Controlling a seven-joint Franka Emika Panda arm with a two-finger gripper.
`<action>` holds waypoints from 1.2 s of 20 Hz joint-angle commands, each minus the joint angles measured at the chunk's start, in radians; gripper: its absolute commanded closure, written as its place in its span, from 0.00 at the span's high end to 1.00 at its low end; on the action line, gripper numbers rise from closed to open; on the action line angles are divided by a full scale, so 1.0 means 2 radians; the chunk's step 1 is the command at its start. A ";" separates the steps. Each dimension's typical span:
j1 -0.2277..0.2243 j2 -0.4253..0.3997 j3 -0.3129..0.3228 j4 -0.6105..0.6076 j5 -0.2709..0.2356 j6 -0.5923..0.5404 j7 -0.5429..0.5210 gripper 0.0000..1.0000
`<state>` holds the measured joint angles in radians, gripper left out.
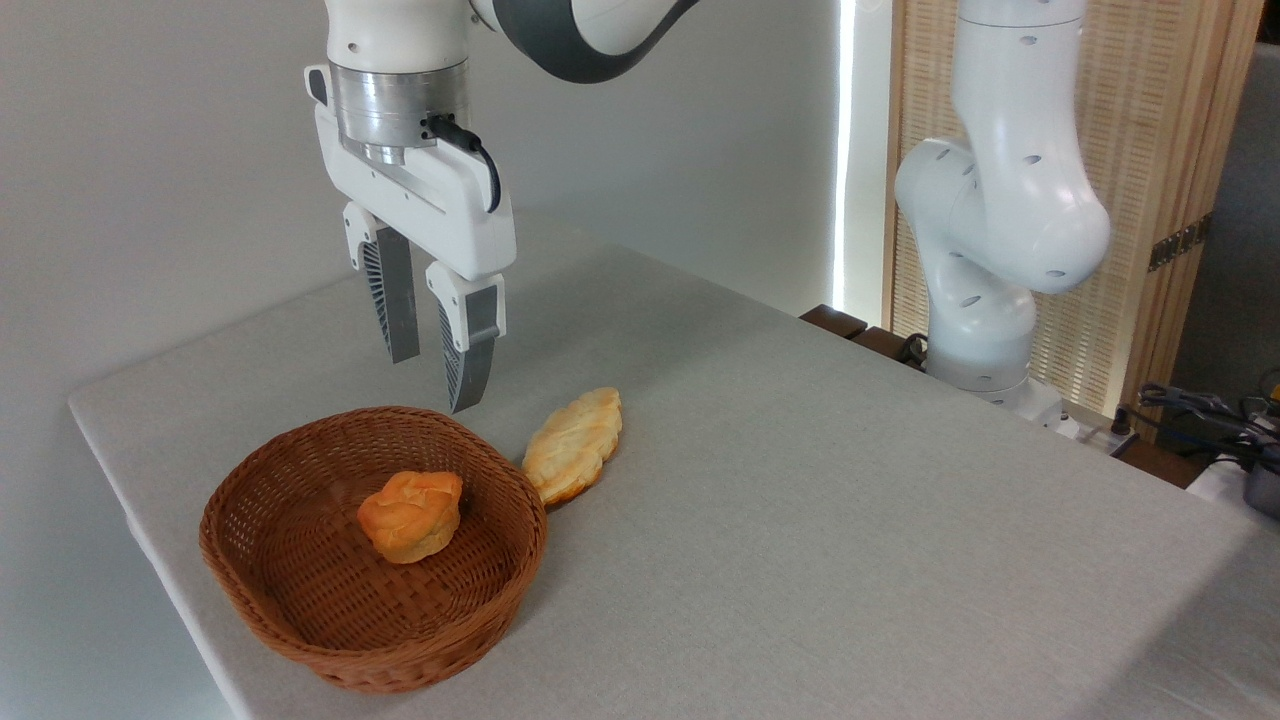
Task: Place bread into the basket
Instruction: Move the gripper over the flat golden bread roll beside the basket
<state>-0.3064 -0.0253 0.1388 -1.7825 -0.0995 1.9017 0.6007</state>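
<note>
Single fixed camera, raised, near table (800,500) corner, angled downward

Bright, sharp picture; daylight glares through a rear gap, shadows soft.

Woven wicker basket (300,610), matt grey cloth table (800,520), ridged golden bread (573,443), glossy white plastic arm (1000,200)

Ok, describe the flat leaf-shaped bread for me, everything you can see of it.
The bread is a flat, elongated, leaf-shaped pastry, pale golden with browner edges and a ridged top. It lies on the grey table just right of the basket, its lower end against or just behind the rim. Nothing grips it; the fingers hang above.
</note>
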 commanded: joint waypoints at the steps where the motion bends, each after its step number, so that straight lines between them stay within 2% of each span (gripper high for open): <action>1: -0.028 0.002 -0.003 -0.055 0.004 -0.011 -0.007 1.00; 8: -0.030 -0.007 -0.003 -0.071 0.004 -0.012 -0.008 1.00; 11: -0.032 -0.026 -0.003 -0.108 0.004 -0.019 -0.013 1.00; 15: -0.031 -0.028 -0.009 -0.133 0.004 -0.037 -0.087 1.00; 18: -0.030 -0.022 -0.009 -0.136 0.004 -0.046 -0.122 1.00; 24: -0.032 0.001 -0.010 -0.136 0.004 -0.038 -0.127 1.00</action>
<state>-0.3638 -0.0415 0.1201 -2.0550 -0.0994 1.8239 0.3684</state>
